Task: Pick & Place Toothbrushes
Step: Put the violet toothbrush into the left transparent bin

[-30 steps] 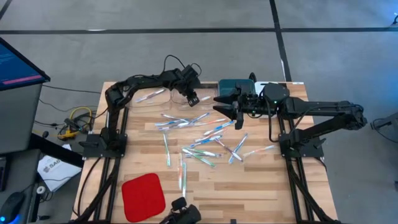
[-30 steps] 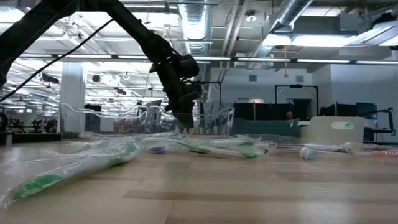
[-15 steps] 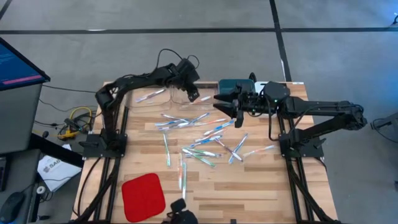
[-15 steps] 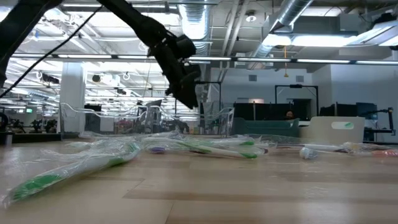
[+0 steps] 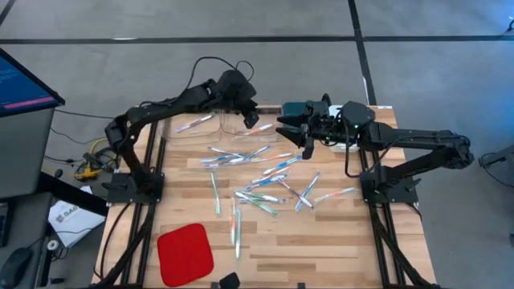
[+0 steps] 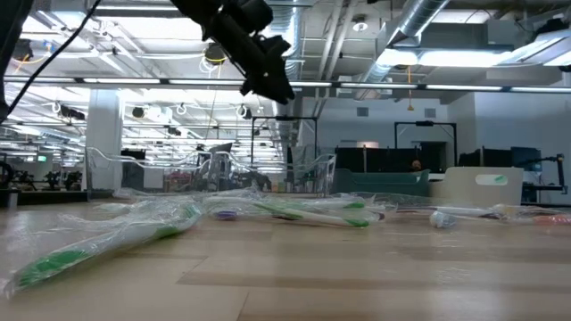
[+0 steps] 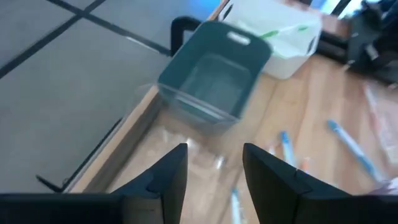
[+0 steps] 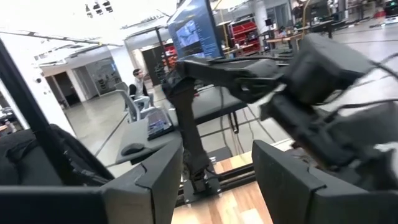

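Note:
Several thin translucent toothbrushes (image 5: pixel 257 172) lie scattered flat on the wooden table's middle; in the low view they lie in crinkled clear wrappers (image 6: pixel 294 212). One toothbrush (image 5: pixel 193 124) lies in a clear bin at the far left. My left gripper (image 5: pixel 252 120) hangs high over the far part of the table, open and empty, as the left wrist view shows (image 7: pixel 214 155). My right gripper (image 5: pixel 295 132) is held level above the table in front of the teal bin (image 5: pixel 299 108), open and empty (image 8: pixel 217 155).
A teal bin (image 7: pixel 214 78) and a white bin (image 7: pixel 273 37) stand at the table's far edge, and clear bins (image 5: pixel 229 124) stand to their left. A flat red pad (image 5: pixel 185 250) lies near the front left. A monitor (image 5: pixel 24 80) stands off the table's left.
My left gripper has risen well clear of the clear bins at the far edge and tipped toward level. The toothbrushes on the table have stayed where they were.

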You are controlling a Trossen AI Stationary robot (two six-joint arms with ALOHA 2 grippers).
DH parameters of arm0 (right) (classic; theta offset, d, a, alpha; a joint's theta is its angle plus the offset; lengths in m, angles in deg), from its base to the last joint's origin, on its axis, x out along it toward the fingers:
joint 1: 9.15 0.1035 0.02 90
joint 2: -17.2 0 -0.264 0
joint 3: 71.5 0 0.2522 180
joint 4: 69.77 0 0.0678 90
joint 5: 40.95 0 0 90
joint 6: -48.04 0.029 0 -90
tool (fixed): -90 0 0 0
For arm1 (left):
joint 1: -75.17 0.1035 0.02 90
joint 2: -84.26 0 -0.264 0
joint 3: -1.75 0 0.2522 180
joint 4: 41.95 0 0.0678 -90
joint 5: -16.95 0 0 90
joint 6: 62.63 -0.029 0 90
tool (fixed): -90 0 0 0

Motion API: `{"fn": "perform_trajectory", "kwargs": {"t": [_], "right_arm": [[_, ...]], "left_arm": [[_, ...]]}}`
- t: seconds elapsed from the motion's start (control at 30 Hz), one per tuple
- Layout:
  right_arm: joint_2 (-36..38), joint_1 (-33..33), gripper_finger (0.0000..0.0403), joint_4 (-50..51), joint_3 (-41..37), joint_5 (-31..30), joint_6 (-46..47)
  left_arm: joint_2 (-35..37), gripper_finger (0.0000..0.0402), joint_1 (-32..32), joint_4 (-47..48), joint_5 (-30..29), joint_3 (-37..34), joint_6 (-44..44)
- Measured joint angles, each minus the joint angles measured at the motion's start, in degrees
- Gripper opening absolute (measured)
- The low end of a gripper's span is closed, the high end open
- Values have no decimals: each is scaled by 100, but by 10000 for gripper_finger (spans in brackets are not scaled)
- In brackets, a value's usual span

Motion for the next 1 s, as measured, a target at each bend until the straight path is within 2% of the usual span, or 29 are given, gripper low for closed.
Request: {"fn": "perform_trajectory", "kwargs": {"t": [0.23,0.57,0.77,1.0], "right_arm": [[0,-106,189,2,0,0,-2],[0,23,189,248,0,3,-1],[127,241,189,1457,8,22,0],[365,665,189,3757,4,22,-141]], "left_arm": [[259,147,-478,5,5,0,239],[280,138,-1207,78,5,0,297],[280,135,-1586,413,10,0,533],[277,135,-2104,1649,7,-2,581]]}}
